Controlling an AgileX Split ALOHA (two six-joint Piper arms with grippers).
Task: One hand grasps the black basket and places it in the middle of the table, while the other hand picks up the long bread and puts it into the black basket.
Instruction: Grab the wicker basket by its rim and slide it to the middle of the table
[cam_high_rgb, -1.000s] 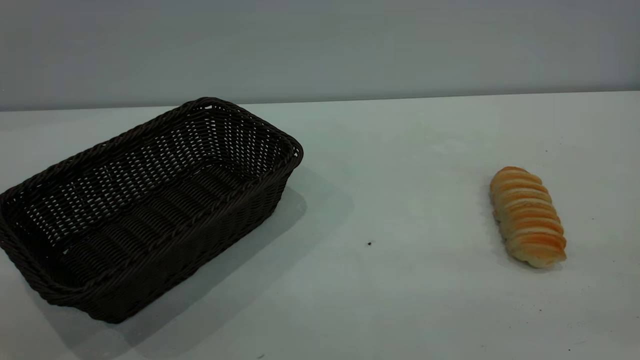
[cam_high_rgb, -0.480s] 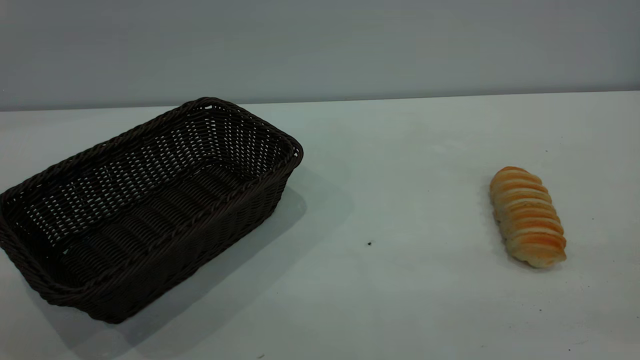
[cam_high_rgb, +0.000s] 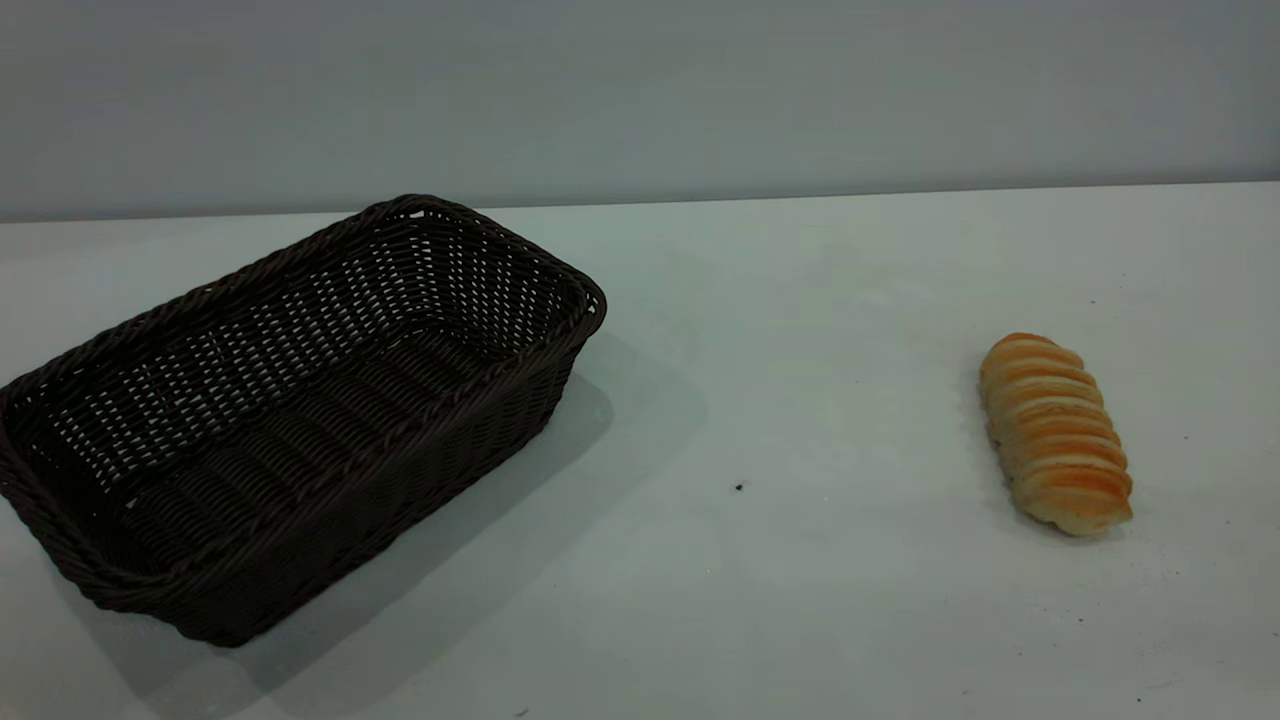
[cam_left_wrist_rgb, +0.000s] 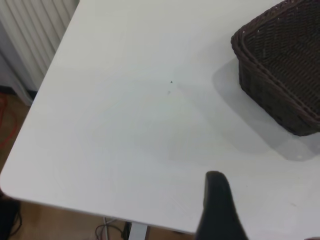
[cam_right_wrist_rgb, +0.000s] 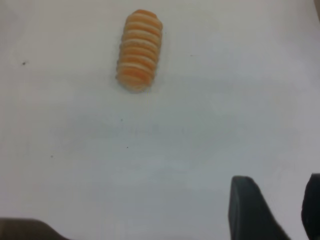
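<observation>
White table (cam_high_rgb: 800, 300) against a grey wall (cam_high_rgb: 640, 90), black basket (cam_high_rgb: 290, 400) at its left side, long bread (cam_high_rgb: 1055, 432) well apart at right, right gripper (cam_right_wrist_rgb: 272, 207) fingers parted above bare tabletop, left gripper (cam_left_wrist_rgb: 220, 210) high above the table, opening unclear

basket (cam_high_rgb: 290, 420) sits on table (cam_high_rgb: 760, 600) at exterior-view left, angled, nothing in it; bread (cam_high_rgb: 1055, 432) lies on table well apart at right, small speck (cam_high_rgb: 739, 487) between them.
</observation>
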